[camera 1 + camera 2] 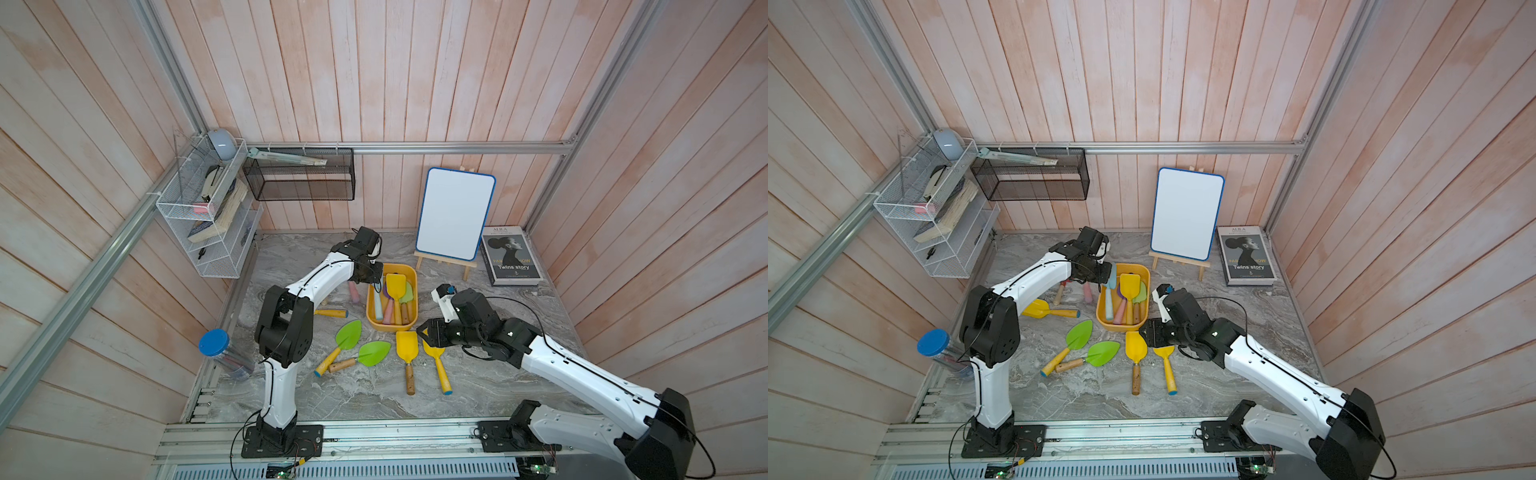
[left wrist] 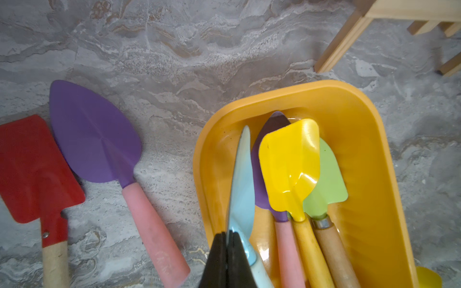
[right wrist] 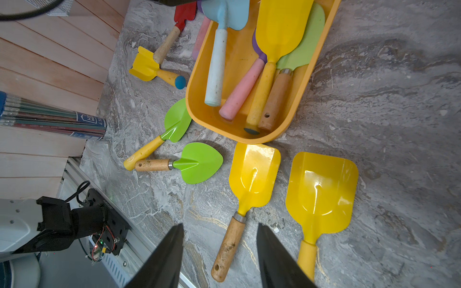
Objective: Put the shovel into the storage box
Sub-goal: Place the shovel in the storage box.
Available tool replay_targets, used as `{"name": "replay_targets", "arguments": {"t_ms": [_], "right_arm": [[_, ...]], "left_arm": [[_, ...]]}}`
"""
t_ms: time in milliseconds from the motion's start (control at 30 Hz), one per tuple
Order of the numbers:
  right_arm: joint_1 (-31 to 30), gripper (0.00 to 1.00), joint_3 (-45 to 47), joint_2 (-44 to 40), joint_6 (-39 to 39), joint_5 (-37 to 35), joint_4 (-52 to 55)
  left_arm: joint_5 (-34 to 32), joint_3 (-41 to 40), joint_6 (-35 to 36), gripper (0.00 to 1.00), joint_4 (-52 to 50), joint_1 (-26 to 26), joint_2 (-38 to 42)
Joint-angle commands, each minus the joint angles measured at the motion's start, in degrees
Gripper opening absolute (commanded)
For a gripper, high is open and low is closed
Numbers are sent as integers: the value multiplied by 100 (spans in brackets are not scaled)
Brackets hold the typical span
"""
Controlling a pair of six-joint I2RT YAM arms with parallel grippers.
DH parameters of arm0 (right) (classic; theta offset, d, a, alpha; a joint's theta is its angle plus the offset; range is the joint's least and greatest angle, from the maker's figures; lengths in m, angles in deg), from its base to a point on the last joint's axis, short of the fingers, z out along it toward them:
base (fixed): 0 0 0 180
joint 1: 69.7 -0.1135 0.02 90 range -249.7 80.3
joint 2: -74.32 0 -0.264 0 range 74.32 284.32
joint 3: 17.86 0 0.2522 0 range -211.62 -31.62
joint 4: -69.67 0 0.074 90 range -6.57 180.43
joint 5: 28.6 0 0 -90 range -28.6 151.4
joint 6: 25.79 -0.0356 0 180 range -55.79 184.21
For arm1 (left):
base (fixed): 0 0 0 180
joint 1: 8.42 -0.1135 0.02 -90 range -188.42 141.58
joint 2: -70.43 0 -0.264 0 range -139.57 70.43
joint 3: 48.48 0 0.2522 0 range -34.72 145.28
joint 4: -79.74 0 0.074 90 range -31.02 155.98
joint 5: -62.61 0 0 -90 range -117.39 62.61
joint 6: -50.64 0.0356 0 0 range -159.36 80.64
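Left wrist view: left gripper (image 2: 227, 239) is clamped on the blue shovel (image 2: 240, 179), its handle inside the storage box (image 2: 361, 139) (placing step, likely); next it should let go. Right gripper (image 3: 220, 225), jaws apart, hovers over a yellow shovel (image 3: 254, 172) on the worktop (image 3: 374, 74).

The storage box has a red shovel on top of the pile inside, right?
Not red: a yellow shovel is on top of the pile inside the storage box. The left wrist view shows it; the red shovel lies outside on the table.

Blue shovel (image 2: 240, 179) hdl partly hid by left pincer (image 2: 227, 237).
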Motion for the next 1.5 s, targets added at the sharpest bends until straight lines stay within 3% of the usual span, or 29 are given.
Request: {"name": "replay_targets", "arguments": {"t_ms": [0,767,1267,1467], "right_arm": [[-18,53,68,63,55,-54,-31],[-23,52,79,185,73,-8,-32],[-23,53,72,240,73,32,-38],[-23,53,33,272,99,34,-33]], "left_arm": [[94,147,80,0,11,-16,-187],[858,-125,-18,0,471,-16,-420],[888,-178,-121,0,581,-24,-661],[846,-160,-167,23,558,-24,-745]]}}
